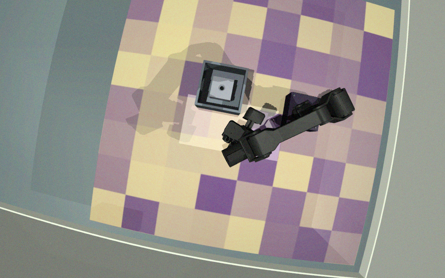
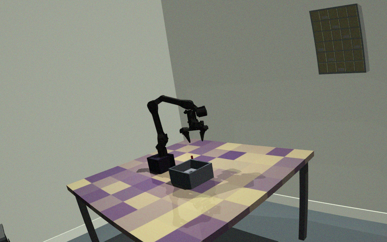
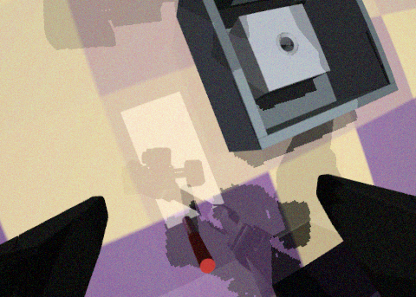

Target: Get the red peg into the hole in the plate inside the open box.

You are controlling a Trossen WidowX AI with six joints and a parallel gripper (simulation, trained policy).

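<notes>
The red peg (image 2: 191, 157) (image 3: 200, 249) stands upright on the table outside the box; the arm hides it in the top view. My gripper (image 2: 196, 141) (image 3: 215, 196) is open and empty, pointing down, well above the table. In the wrist view the peg shows low in the picture, between the two widely spread fingers but far below them. The open grey box (image 1: 217, 110) (image 2: 202, 178) (image 3: 212, 87) stands beside the peg. At its bottom lies the pale plate (image 1: 216, 93) (image 3: 266, 63), whose round hole (image 1: 221, 87) (image 3: 287, 43) is empty.
The black arm (image 1: 296, 126) (image 2: 156, 123) reaches from its dark base block (image 2: 160, 164), which stands near the box. The box's raised walls surround the plate. The patchwork table (image 1: 217, 193) (image 2: 240, 177) carries shadows of the arm, and its edge (image 2: 250, 209) shows in the exterior view.
</notes>
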